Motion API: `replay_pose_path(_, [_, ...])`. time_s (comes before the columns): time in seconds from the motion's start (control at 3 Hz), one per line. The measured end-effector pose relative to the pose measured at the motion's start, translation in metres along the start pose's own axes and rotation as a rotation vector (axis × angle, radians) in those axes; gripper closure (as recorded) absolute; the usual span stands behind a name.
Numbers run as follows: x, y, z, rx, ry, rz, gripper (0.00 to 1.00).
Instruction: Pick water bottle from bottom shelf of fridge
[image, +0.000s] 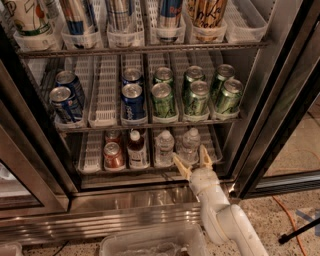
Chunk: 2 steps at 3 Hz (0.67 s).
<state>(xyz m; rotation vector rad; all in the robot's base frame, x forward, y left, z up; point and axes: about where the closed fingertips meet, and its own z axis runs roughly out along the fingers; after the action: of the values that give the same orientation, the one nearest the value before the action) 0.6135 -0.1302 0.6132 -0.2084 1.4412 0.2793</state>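
The fridge (150, 200) stands open before me. On its bottom shelf (92, 150), in white lane trays, stand two clear water bottles with white caps: one (164, 147) in the middle and one (190, 144) to its right. My gripper (192, 161) is at the shelf's front edge, open, its yellowish fingers (205, 155) spread on either side of the right bottle's base. It holds nothing. Left of the bottles are a dark brown drink bottle (136, 149) and a red can (113, 155).
The rack above holds blue cans (133, 100) and green cans (196, 96). Taller drinks fill the top rack. The dark door frame (272, 115) is close on the right. A clear plastic bin (150, 242) sits on the floor below. An orange cable (290, 215) lies at right.
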Motion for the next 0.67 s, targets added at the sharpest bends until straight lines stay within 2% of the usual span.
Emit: replay_pose_path(0.67, [-0.001,-0.010,0.023,0.004,0.003,-0.005,0.23])
